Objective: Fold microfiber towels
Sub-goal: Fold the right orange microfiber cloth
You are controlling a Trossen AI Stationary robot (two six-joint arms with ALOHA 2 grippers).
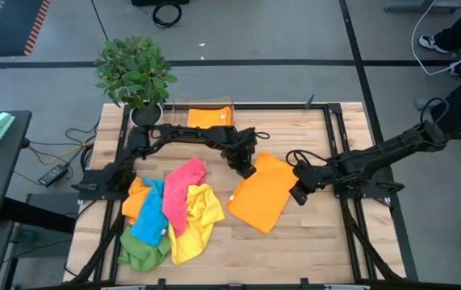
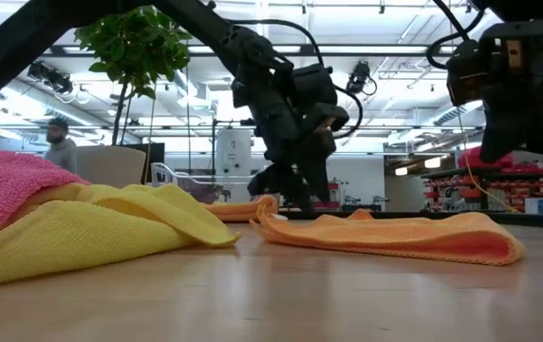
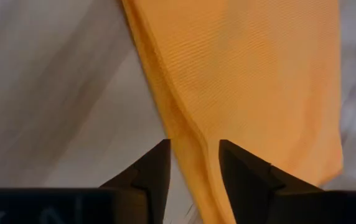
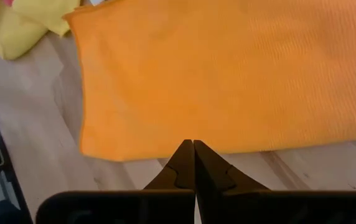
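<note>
Right now, operator, your scene reads so:

Left gripper [image 1: 247, 170]: it sits low at the far edge of the folded orange microfiber towel [image 1: 264, 193]. Its fingers [image 3: 155, 176] stand apart, with the towel's hem running between them; the fingers do not press on the hem, so nothing is held.

Right gripper [image 1: 298, 196]: it hovers just off the towel's right edge. Its fingers [image 4: 184, 163] are pressed together on nothing, and in its wrist view the orange cloth lies just ahead of the tips.

Orange towel: you see it lying flat on the pale wooden table [image 1: 311, 242], doubled over, between the two grippers and touching neither pair of fingers firmly.

Towel pile: well to the left gripper's own left lies a heap of loose cloths, a pink microfiber towel [image 1: 184, 187] on top, a yellow one [image 1: 196, 221], a blue one [image 1: 150, 216], a green one [image 1: 140, 253] and another orange one [image 1: 136, 198].

Clear plastic tray [image 1: 202, 115]: beyond the left gripper, at the table's far edge, holding an orange cloth.

Potted green plant [image 1: 134, 72]: at the far left corner.
</note>
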